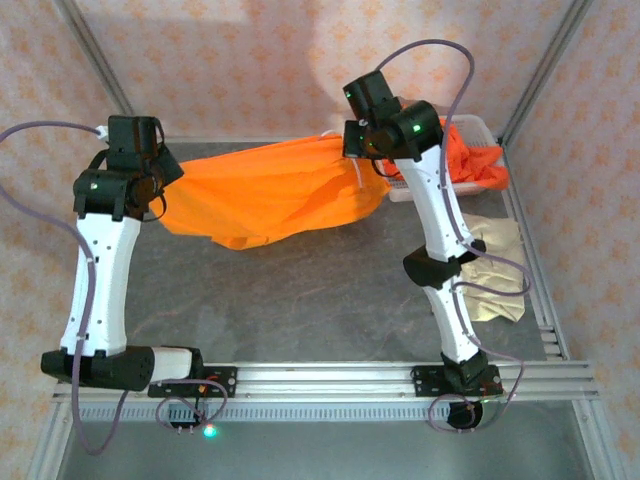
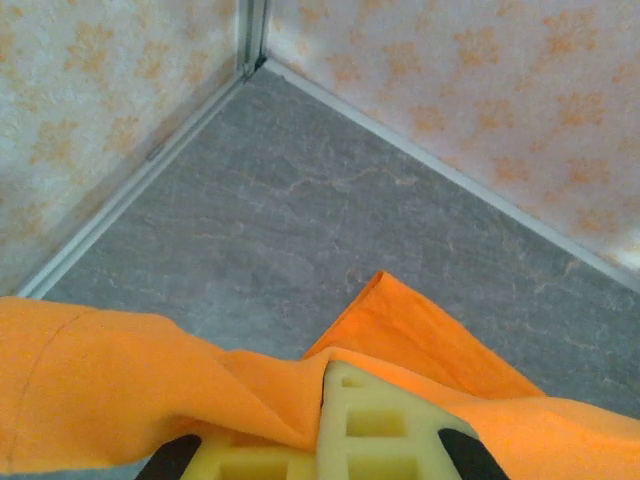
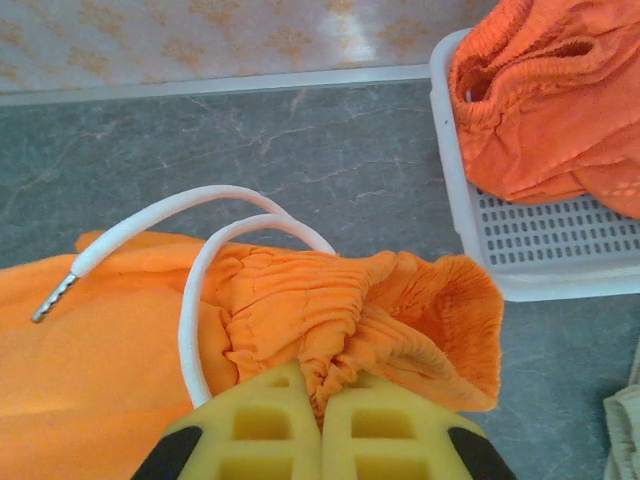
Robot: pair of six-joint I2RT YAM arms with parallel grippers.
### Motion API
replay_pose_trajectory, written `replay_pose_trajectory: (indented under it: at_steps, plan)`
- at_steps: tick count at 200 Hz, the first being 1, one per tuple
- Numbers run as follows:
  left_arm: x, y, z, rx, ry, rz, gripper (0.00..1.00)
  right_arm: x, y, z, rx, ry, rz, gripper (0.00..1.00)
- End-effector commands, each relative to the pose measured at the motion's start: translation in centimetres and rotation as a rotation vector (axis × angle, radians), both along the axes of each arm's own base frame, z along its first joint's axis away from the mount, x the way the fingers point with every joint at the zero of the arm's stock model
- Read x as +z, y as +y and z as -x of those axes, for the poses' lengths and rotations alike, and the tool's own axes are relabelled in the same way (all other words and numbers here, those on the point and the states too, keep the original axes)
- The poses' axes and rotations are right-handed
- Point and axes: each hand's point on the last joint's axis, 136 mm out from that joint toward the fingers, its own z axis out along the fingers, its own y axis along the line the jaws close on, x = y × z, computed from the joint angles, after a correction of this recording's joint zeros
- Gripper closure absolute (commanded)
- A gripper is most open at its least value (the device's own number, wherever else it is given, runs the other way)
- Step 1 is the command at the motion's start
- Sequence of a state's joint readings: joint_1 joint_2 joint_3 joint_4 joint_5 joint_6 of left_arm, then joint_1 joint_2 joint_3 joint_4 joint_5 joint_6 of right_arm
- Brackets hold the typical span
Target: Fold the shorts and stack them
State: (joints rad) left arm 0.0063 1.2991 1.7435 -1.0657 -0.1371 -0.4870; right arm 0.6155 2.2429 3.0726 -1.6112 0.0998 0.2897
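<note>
Top view: two robot arms reach over a grey table [image 1: 300, 290]. One pair of orange shorts [image 1: 270, 190] is stretched between them, sagging in the middle towards the table. The left gripper [image 1: 168, 178] pinches its left end and the right gripper [image 1: 362, 152] pinches its right end. One white mesh basket [image 1: 402, 193] sits at the far right, holding more orange shorts in a heap [image 1: 482, 160]; how many pairs cannot be told. One pair of beige shorts [image 1: 495, 265] lies crumpled on the table beside the right arm, nearer than the basket.

Left wrist view: the left gripper [image 2: 325, 400], with two yellow fingers [image 2: 385, 425], is closed on an edge of the orange shorts [image 2: 140, 370]. The cloth drapes over the left finger and spreads to both sides, above the table [image 2: 300, 220].

Right wrist view: the right gripper [image 3: 320, 400] is closed, its two yellow fingers [image 3: 255, 425] pressed together on the bunched waistband of the orange shorts [image 3: 350, 310]. One white drawstring [image 3: 195, 235] loops out to the left. The basket [image 3: 460, 220] stands to the upper right with the heap [image 3: 550, 100] inside. A beige scrap [image 3: 625, 425] shows at the lower right edge.
</note>
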Motion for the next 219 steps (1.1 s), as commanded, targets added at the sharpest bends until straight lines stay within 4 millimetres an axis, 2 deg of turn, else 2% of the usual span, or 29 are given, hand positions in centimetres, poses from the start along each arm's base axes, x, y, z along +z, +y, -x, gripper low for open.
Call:
replay_pose_trajectory:
  at_steps: [1,22,60,79,103,124,133,143,157,177,200,207,208,211,219]
  plan:
    - [1.7,1.6,1.6,0.052,-0.029,-0.086,1.00,1.6,-5.3,3.7,-0.077,0.000,0.200,1.00]
    - [1.1,1.2,1.6,0.031,-0.012,-0.078,1.00,1.6,-5.4,4.9,-0.065,0.023,0.232,1.00]
    - [-1.6,0.6,2.2,0.005,0.047,-0.070,1.00,-0.9,-5.9,7.7,-0.054,0.116,0.305,1.00]
    - [-3.6,0.2,2.8,-0.011,0.089,-0.069,1.00,-4.1,-5.3,9.3,-0.030,0.114,0.142,1.00]
    - [-6.3,-0.5,3.3,-0.036,0.153,-0.066,1.00,-10.5,-5.6,12.3,-0.068,0.201,-0.156,1.00]
    - [-9.3,-1.7,3.7,-0.071,0.223,-0.067,1.00,-15.9,-5.7,14.7,-0.084,0.308,-0.204,1.00]
    - [-10.5,-2.2,3.7,-0.082,0.250,-0.072,1.00,-17.5,-5.7,15.2,-0.094,0.334,-0.217,1.00]
    - [-11.5,-2.6,3.5,-0.090,0.271,-0.072,1.00,-18.4,-5.6,15.3,-0.096,0.339,-0.228,1.00]
    - [-11.8,-2.5,2.8,-0.084,0.279,-0.078,1.00,-18.3,-5.4,14.4,-0.092,0.323,-0.224,1.00]
    - [-9.3,-1.9,0.3,-0.067,0.234,-0.139,1.00,-15.8,-4.3,11.5,-0.055,0.268,-0.191,1.00]
    - [-4.2,-0.6,-4.0,-0.031,0.176,-0.185,1.00,-10.7,-2.1,6.1,0.015,0.158,-0.151,1.00]
    - [-2.6,-0.1,-5.4,-0.012,0.154,-0.179,1.00,-9.0,-1.3,4.3,0.032,0.128,-0.147,1.00]
    - [-2.3,0.0,-5.6,-0.010,0.150,-0.178,1.00,-7.8,-1.1,3.9,0.033,0.105,-0.162,1.00]
    - [-1.7,0.2,-6.2,-0.004,0.139,-0.172,1.00,-7.9,-0.9,3.3,0.041,0.109,-0.147,1.00]
    - [0.4,0.9,-7.8,0.015,0.100,-0.155,1.00,-5.5,0.1,1.1,0.062,0.072,-0.143,1.00]
